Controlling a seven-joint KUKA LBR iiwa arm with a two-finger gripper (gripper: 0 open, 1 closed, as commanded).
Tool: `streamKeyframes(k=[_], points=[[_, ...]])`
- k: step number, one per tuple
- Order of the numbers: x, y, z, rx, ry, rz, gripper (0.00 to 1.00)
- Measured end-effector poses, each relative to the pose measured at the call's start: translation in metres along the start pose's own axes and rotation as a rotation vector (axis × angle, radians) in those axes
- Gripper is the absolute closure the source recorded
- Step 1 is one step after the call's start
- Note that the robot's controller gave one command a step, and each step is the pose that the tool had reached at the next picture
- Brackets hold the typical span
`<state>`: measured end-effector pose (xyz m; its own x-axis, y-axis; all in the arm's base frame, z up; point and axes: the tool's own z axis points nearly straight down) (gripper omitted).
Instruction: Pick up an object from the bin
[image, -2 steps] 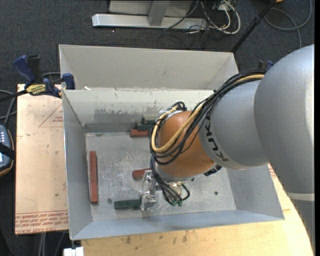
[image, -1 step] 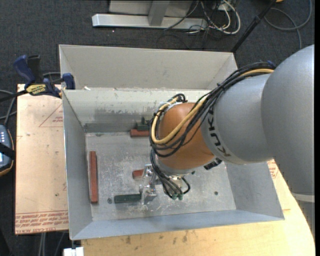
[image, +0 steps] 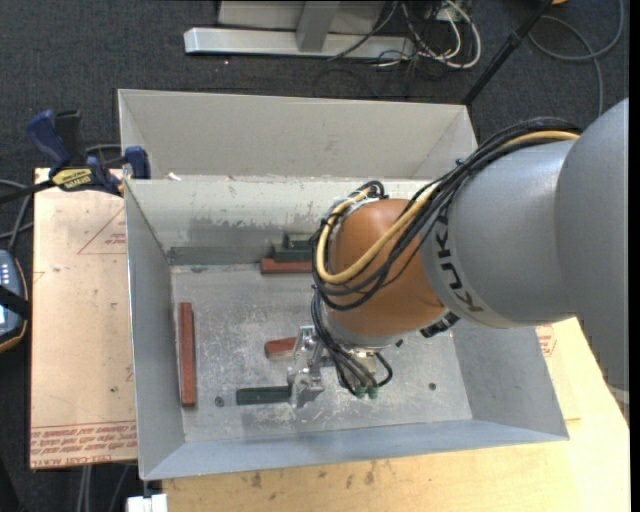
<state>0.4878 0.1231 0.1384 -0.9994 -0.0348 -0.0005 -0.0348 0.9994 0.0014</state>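
Dark green bar (image: 262, 396), slim and flat, lies on the floor of the bin (image: 230, 315) close to the front wall, running left to right. We note its right end meeting the gripper (image: 305, 385), which stands low over the floor at that spot; we cannot tell whether the two touch. We also cannot tell whether the gripper is open or closed, as its tip is too crowded with metal parts and wiring to read. Just up and left of the gripper lies a small orange-red block (image: 280, 347), flat on the floor, near the dark green bar but apart from it. Above the gripper we log the orange wrist cover (image: 375, 280), looped with yellow and black cables, and behind it the grey arm (image: 540, 230) coming in from the right. Farther out, a long red-brown bar (image: 186, 353) lies along the left wall, well apart from the gripper. At the foot of the back wall sits a shorter red-brown piece (image: 285, 265) with a dark green block (image: 297, 241) just behind it, both partly hidden by the wrist cover.
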Motion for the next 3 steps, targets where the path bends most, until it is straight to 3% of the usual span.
streamKeyframes(k=[1,2,3], points=[[-0.003,-0.009,-0.016,0.0,0.0,-0.02,1.0],[-0.005,-0.007,-0.058,0.002,0.005,-0.022,1.0],[-0.014,-0.007,-0.091,0.0,-0.002,0.001,1.0]])
